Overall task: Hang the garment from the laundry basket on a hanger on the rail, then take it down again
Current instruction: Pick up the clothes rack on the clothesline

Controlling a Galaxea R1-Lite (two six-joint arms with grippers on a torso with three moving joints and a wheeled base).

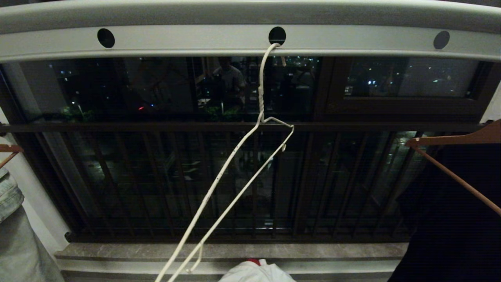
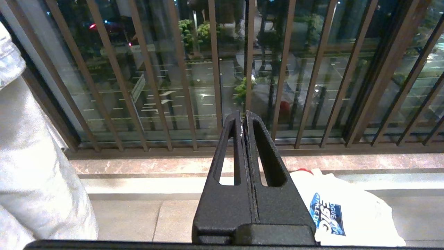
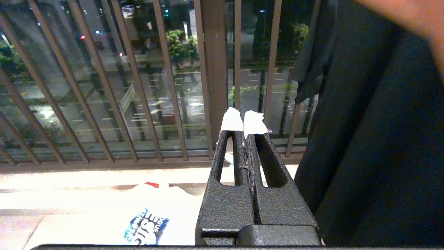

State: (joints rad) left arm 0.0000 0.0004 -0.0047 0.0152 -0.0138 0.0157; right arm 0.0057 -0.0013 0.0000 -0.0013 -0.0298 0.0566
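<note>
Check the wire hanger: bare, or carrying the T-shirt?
Bare. The hanger hangs from a hole in the rail with nothing on its arms; the T-shirt lies crumpled low down below it.

Night outside — the big window (image 1: 164, 90) is black glass with little city lights and some reflections in it. Dark brown balcony railing bars (image 1: 297, 184) run in front of it, and through them there's a lit street with green bushes (image 2: 194, 33) below. Under the bars sits a marbled stone ledge (image 1: 313, 250), then pale floor tiles (image 2: 138, 218) — brightly lit from inside.
</note>
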